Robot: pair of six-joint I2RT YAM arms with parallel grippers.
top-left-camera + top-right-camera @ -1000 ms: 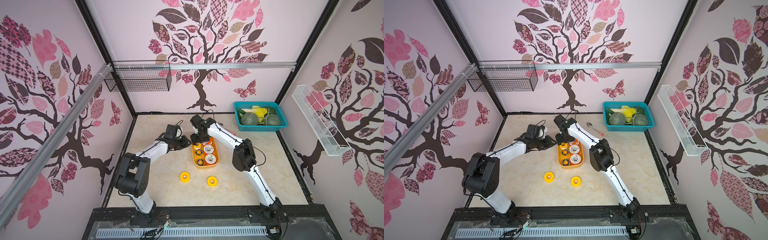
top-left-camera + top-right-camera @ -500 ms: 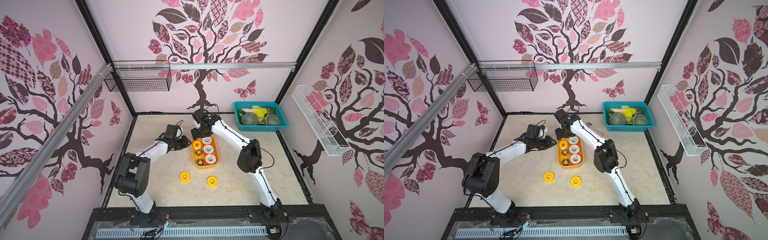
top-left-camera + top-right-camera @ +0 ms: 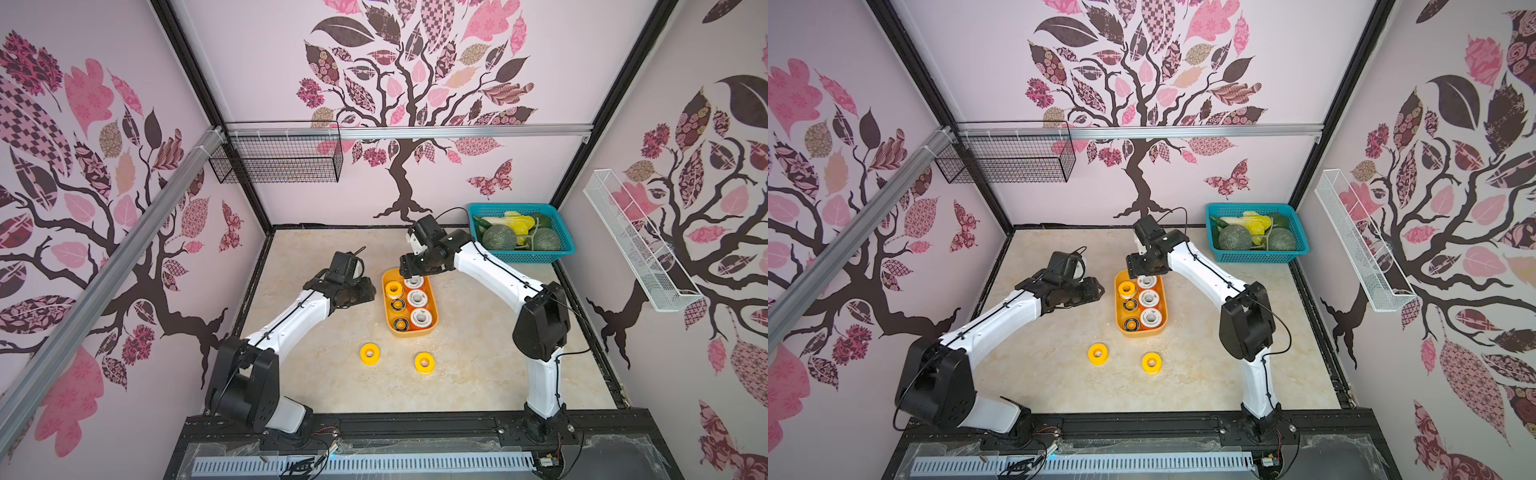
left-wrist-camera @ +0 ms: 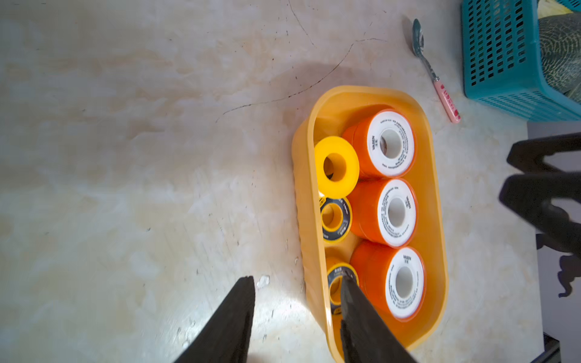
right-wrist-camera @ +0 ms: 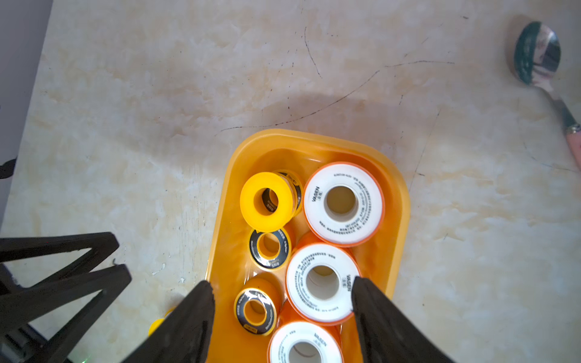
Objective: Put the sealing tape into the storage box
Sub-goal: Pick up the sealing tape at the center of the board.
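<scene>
The yellow-orange storage box (image 3: 409, 334) (image 3: 1140, 333) sits mid-table in both top views. Inside it stand three orange, white-faced rolls of sealing tape (image 4: 396, 212), a yellow roll (image 4: 336, 166) (image 5: 265, 201) and two black rolls with yellow rings (image 5: 270, 248). Two more yellow rolls (image 3: 369, 354) (image 3: 424, 362) lie on the table in front of the box. My left gripper (image 4: 297, 279) is open beside the box's left wall, one finger over a black roll, holding nothing. My right gripper (image 5: 280, 283) hangs open and empty above the box's far end.
A teal basket (image 3: 523, 253) of melons and vegetables stands at the back right. A pink-handled spoon (image 4: 435, 75) (image 5: 537, 53) lies between it and the box. A black wire basket (image 3: 276, 160) and a white mesh basket (image 3: 636, 245) hang on the walls.
My right gripper has risen and drawn back toward the box's far end. The left gripper's jaws have spread wider while its arm has shifted a little.
</scene>
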